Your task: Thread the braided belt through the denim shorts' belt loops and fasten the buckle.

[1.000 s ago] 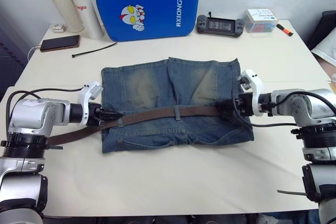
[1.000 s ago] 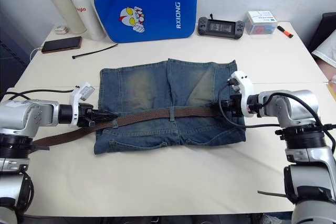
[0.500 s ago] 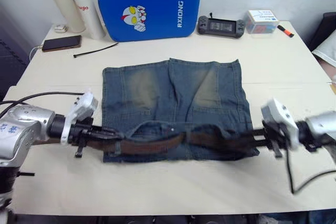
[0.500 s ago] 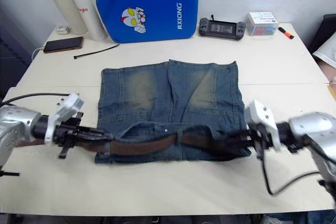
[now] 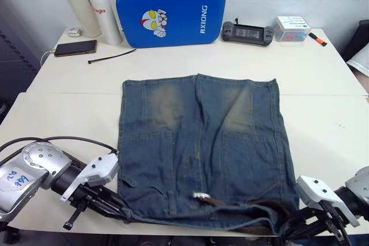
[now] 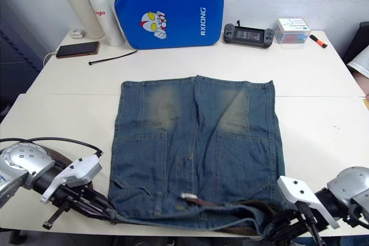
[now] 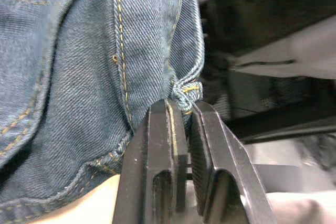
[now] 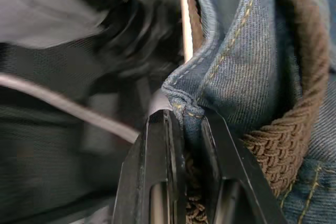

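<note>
From the head camera I see the denim shorts (image 5: 199, 148) now dragged to the desk's (image 5: 69, 93) near edge. At the left wrist, my left end effector (image 7: 179, 129) pinches the waistband corner. At the right wrist, my right end effector (image 8: 184, 129) clamps denim beside the braided belt (image 8: 294, 129).

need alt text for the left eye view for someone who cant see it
Faded denim shorts lie flat on a pale table, waistband at the near edge, with the left hand and right hand gripping its two corners. A silver buckle and part of the braided belt show at the waistband; a blue case, two bottles and a phone sit behind.
</note>
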Controlling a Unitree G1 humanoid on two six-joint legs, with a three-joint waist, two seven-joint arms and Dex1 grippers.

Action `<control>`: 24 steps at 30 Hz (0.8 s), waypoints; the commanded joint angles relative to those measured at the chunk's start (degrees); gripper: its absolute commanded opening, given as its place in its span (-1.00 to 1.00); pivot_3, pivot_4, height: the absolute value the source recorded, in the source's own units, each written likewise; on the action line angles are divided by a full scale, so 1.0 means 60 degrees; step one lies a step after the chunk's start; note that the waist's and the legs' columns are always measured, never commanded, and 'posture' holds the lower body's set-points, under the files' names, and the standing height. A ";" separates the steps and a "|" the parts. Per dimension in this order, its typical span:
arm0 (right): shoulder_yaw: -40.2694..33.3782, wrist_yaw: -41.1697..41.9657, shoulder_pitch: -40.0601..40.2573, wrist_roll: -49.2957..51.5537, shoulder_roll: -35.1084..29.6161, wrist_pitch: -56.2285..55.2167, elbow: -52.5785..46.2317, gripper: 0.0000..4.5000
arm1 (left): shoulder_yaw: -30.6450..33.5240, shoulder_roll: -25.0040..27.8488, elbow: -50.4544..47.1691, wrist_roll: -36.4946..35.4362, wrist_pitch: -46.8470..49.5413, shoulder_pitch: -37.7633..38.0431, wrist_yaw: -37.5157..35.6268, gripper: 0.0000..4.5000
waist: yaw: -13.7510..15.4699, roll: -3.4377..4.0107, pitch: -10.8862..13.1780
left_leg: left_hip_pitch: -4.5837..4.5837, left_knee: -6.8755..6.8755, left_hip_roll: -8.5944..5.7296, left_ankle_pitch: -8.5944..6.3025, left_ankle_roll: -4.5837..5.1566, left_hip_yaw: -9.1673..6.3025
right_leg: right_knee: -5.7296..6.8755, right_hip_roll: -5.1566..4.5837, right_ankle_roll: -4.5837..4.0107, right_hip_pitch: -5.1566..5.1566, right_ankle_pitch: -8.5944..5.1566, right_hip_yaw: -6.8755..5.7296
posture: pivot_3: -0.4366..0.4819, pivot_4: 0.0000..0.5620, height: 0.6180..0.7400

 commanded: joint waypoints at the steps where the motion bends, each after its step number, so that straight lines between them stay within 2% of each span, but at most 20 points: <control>1: -0.0563 0.0597 0.0265 0.0384 -0.0444 0.0063 0.0292 -0.08 | 0.0304 0.0463 -0.0018 -0.0372 0.0234 0.0150 -0.0480 -0.04 | -0.0005 0.0001 0.0000 | -0.0001 0.0000 0.0000 0.0000 0.0000 0.0001 | -0.0001 0.0000 0.0000 0.0000 0.0000 -0.0002 | -0.05 -0.47 -0.03; 3: -0.0790 0.0597 0.0317 0.0761 -0.0529 -0.0025 0.0493 0.33 | 0.0546 0.0562 0.0190 -0.0710 0.0427 0.0019 -0.0598 0.34 | -0.0006 0.0001 0.0000 | 0.0001 -0.0001 0.0001 0.0000 0.0000 0.0001 | -0.0001 0.0000 0.0000 0.0003 0.0000 -0.0004 | -0.05 -0.47 -0.03; 6: -0.1400 0.0597 0.0068 0.2168 -0.0616 0.0363 0.0760 0.98 | 0.1011 0.0837 0.0556 -0.1389 0.0870 -0.0219 -0.0936 0.95 | -0.0010 -0.0001 0.0001 | 0.0001 0.0001 0.0003 0.0000 0.0000 0.0000 | 0.0000 0.0002 0.0001 0.0005 0.0000 -0.0007 | -0.05 -0.47 -0.03; 9: -0.1807 0.0597 -0.0713 0.3349 -0.0562 0.1006 0.1019 1.00 | 0.1495 0.0883 0.0985 -0.2356 0.1504 -0.0802 -0.0957 0.99 | -0.0014 0.0003 0.0001 | 0.0001 0.0001 0.0004 0.0000 0.0000 -0.0002 | -0.0001 0.0002 0.0001 0.0005 0.0001 -0.0008 | -0.05 -0.47 -0.03; 11: -0.1621 0.0180 -0.2301 0.4184 -0.0176 0.1586 0.1544 1.00 | 0.1604 0.0167 0.1559 -0.2834 0.1749 -0.1925 -0.0089 0.99 | -0.0020 0.0015 0.0015 | -0.0001 -0.0002 0.0006 -0.0001 -0.0002 -0.0003 | -0.0005 0.0003 0.0001 0.0003 0.0000 -0.0012 | -0.05 -0.47 -0.03; 13: -0.1079 -0.0447 -0.3951 0.4400 0.0303 0.2036 0.2071 1.00 | 0.1459 -0.0974 0.2275 -0.2536 0.1640 -0.3167 0.1344 0.99 | -0.0014 0.0040 0.0020 | 0.0005 0.0011 0.0005 0.0000 -0.0004 -0.0006 | -0.0007 0.0001 0.0008 0.0015 0.0005 -0.0016 | -0.05 -0.47 -0.03; 15: 0.0005 -0.1542 -0.5477 0.3134 0.1076 0.1822 0.2347 1.00 | 0.0850 -0.1807 0.2670 -0.1290 0.0866 -0.3851 0.2394 0.99 | -0.0015 0.0025 0.0009 | 0.0019 0.0014 0.0000 0.0003 -0.0008 -0.0019 | -0.0006 0.0002 0.0014 0.0031 0.0009 -0.0032 | -0.05 -0.47 -0.03; 17: 0.1182 -0.2403 -0.6599 0.1500 0.1822 0.1282 0.2452 1.00 | 0.0244 -0.2515 0.2962 -0.0423 0.0746 -0.4402 0.3377 0.99 | -0.0020 -0.0001 0.0000 | 0.0021 0.0011 0.0002 0.0005 -0.0021 -0.0020 | 0.0000 0.0014 0.0014 0.0023 0.0009 -0.0035 | -0.05 -0.47 -0.03; 21: 0.2955 -0.3311 -0.7690 -0.0943 0.2886 0.0392 0.2975 1.00 | -0.0692 -0.3564 0.3312 0.0683 0.0458 -0.5119 0.4388 0.99 | -0.0027 -0.0009 0.0004 | -0.0057 0.0018 -0.0010 0.0007 -0.0022 -0.0002 | 0.0090 0.0010 0.0015 -0.0074 0.0009 -0.0024 | -0.05 -0.47 -0.03; 24: 0.3731 -0.3751 -0.8045 -0.2225 0.3446 -0.0187 0.3444 1.00 | -0.1266 -0.4104 0.3659 0.1701 -0.0030 -0.5381 0.5125 0.99 | -0.0026 -0.0010 0.0004 | -0.0079 0.0025 -0.0018 0.0006 -0.0021 0.0007 | 0.0117 0.0009 0.0015 -0.0106 0.0009 -0.0034 | -0.05 -0.47 -0.03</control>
